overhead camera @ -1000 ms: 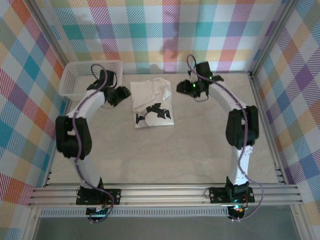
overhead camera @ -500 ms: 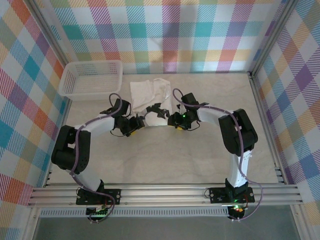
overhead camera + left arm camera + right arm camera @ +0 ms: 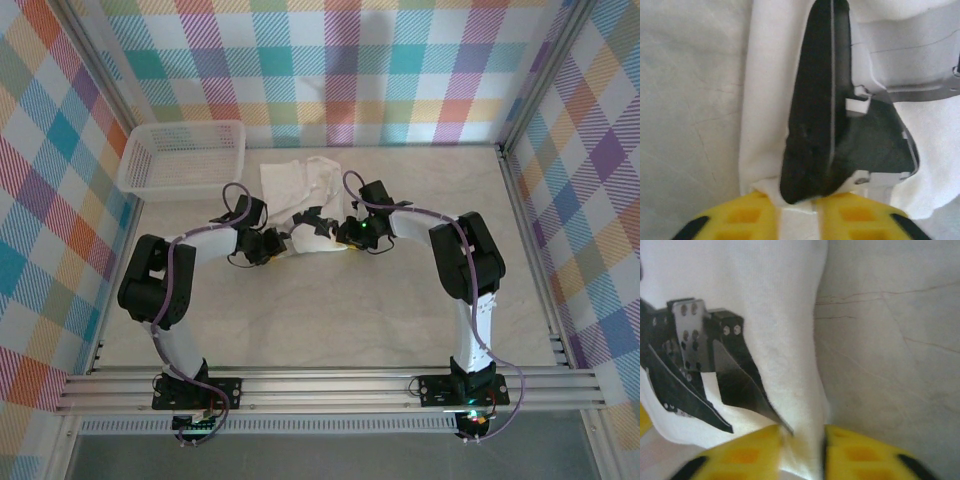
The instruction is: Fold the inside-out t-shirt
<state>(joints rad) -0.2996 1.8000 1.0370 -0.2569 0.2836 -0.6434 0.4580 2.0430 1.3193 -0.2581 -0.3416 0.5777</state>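
The inside-out t-shirt (image 3: 300, 190) lies folded small at the table's back middle, white with a black print (image 3: 820, 115) facing up. My left gripper (image 3: 274, 247) is at its near left corner, yellow fingers (image 3: 735, 220) shut on the white hem with the print's tip between them. My right gripper (image 3: 347, 236) is at the near right corner, its yellow fingers (image 3: 860, 452) shut on a pinched fold of the shirt's edge (image 3: 800, 390). The near edge looks slightly lifted between the two grippers.
A white mesh basket (image 3: 182, 158) stands at the back left, just left of the shirt. Bare marbled table (image 3: 330, 310) spreads in front of the shirt. Plaid walls close off the back and both sides.
Both arms swung down from beside the shirt's far half to its near corners. Their jaws went from open to shut on the near edge.
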